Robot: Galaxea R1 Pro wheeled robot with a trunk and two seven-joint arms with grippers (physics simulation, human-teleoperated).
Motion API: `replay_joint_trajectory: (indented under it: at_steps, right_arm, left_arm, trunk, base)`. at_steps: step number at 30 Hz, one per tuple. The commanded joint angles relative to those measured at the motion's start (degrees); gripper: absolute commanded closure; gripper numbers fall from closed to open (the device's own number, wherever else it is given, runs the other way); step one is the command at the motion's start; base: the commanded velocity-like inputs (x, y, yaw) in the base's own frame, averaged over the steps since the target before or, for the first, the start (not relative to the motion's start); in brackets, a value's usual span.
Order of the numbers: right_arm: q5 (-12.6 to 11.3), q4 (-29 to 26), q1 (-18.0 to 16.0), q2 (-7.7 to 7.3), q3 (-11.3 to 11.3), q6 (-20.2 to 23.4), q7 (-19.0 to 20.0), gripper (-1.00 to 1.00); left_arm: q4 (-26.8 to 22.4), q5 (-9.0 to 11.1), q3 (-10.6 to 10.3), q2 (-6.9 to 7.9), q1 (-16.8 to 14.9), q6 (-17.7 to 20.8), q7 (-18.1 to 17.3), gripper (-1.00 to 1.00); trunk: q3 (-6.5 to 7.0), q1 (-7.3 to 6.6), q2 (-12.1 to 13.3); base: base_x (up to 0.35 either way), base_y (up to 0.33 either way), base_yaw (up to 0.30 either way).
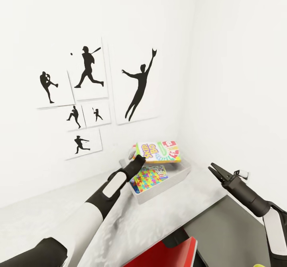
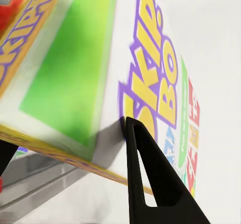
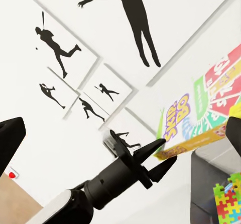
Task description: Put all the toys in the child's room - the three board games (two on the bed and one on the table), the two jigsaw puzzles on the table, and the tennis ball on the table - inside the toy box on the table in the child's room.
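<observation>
Two tools show. The left tool (image 1: 136, 160) holds the near end of the Skip-Bo box (image 1: 158, 151) between its two fingers. The right tool (image 1: 218, 172) hangs spread over the desk (image 1: 59, 211), holding nothing, apart from the box. The box is held tilted above the toy box (image 1: 177, 177), above a puzzle (image 1: 148, 177) inside. Behind, baseball silhouettes (image 1: 139, 85) hang on the white wall.

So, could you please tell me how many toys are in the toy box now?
1: a jigsaw puzzle, with the Skip-Bo board game still held above the toy box. More may be hidden underneath.
</observation>
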Motion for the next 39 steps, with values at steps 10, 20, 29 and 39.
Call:
replay_joint_trajectory:
  at_steps: [10, 20, 29, 39]
  right_arm:
    - [-0.1, 0.0, -0.1, -0.06, -0.1, 0.3, 0.1, -1.00]
    - [-0.1, 0.0, -0.1, -0.05, -0.1, 0.3, 0.1, -1.00]
    - [-0.1, 0.0, -0.1, -0.07, -0.1, 0.3, 0.1, -1.00]
    - [-0.1, 0.0, -0.1, -0.07, -0.2, 0.4, 0.1, -1.00]
  left_arm:
    - [1.6, 6.1, -0.8, 0.00, 0.0, 0.0, 4.1, 1.00]
    - [1.9, 8.0, -0.8, 0.00, 0.0, -0.1, 6.9, 1.00]
    - [1.9, 8.2, -0.8, 0.00, 0.0, 0.0, 7.7, 1.00]
    - [1.9, 10.6, -0.8, 0.00, 0.1, 0.0, 8.9, 1.00]
  trunk:
    - [-0.13, 0.04, -0.1]
    - [-0.13, 0.04, -0.1]
    - [-0.13, 0.04, -0.1]
    - [-0.13, 0.04, -0.1]
  base:
    - [0.000, 0.000, 0.000]
    - [0.000, 0.000, 0.000]
    - [0.000, 0.000, 0.000]
    - [0.000, 0.000, 0.000]
